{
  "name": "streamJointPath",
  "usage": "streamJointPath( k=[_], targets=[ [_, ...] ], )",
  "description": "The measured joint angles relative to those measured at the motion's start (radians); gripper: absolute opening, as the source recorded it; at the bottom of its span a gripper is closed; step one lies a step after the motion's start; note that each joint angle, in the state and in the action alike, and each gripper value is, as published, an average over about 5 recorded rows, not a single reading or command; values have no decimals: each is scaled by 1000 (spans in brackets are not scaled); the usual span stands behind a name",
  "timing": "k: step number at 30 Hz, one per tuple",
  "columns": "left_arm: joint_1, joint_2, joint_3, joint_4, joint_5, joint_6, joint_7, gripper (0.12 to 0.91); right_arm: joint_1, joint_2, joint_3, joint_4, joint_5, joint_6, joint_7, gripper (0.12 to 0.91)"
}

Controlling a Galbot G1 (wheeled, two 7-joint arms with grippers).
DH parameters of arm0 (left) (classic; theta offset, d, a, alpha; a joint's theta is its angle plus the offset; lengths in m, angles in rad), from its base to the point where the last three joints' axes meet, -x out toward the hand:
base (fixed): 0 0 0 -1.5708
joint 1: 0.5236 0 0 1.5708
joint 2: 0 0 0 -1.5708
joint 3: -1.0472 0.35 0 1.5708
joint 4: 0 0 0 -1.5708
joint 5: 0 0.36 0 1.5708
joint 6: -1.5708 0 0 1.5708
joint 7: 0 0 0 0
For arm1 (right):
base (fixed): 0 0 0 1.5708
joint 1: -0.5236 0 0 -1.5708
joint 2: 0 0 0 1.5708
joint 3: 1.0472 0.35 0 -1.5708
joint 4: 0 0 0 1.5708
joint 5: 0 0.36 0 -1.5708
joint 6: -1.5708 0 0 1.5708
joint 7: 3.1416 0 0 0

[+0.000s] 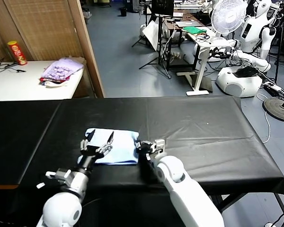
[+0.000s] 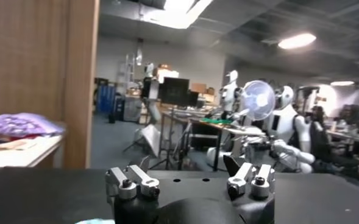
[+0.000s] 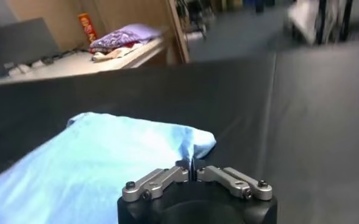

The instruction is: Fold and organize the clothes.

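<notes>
The clothes are one pale light-blue T-shirt [image 1: 117,144], lying folded into a small rectangle on the black table [image 1: 203,137] near its front edge. My right gripper [image 1: 141,145] is at the shirt's right edge. In the right wrist view the right gripper [image 3: 192,165] is shut, with a puckered corner of the T-shirt [image 3: 106,158] pinched at its tips. My left gripper [image 1: 97,142] hovers over the shirt's left part. In the left wrist view the left gripper [image 2: 182,176] is open with nothing between its fingers, and a sliver of the T-shirt [image 2: 91,221] shows below it.
A purple patterned cloth pile [image 1: 61,71] and a red can [image 1: 16,52] sit on a white table at the back left, beside a wooden partition [image 1: 87,47]. Desks, a fan [image 1: 228,16] and other robots stand beyond the black table.
</notes>
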Motion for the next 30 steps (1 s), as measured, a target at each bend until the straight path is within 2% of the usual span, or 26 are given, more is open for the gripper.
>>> streamJointPath(
  k=[2, 4, 6, 12, 15, 20, 25, 30],
  targets=[
    [7, 3, -6, 8, 1, -4, -17, 798, -5, -24, 3, 9, -66, 39, -39, 174],
    [13, 7, -12, 18, -2, -4, -38, 798, -16, -53, 10, 28, -113, 68, -65, 251],
    [19, 12, -16, 26, -10, 1, -61, 798, -35, -86, 20, 55, -141, 87, -72, 368],
    [48, 34, -18, 13, -30, 41, -110, 798, -149, -171, 87, 179, -161, 121, -18, 666],
    [81, 56, -20, -10, -31, 42, -123, 798, -237, -201, 138, 262, -164, 145, 9, 771],
    [158, 91, -40, -47, -28, 38, -126, 798, -404, -230, 232, 400, -171, 178, 53, 797],
    [264, 106, -75, -88, -33, 32, -124, 798, -599, -226, 319, 536, -188, 199, 103, 798],
    [369, 115, -122, -132, -84, 65, -135, 798, -764, -215, 375, 651, -213, 200, 159, 798]
  ],
)
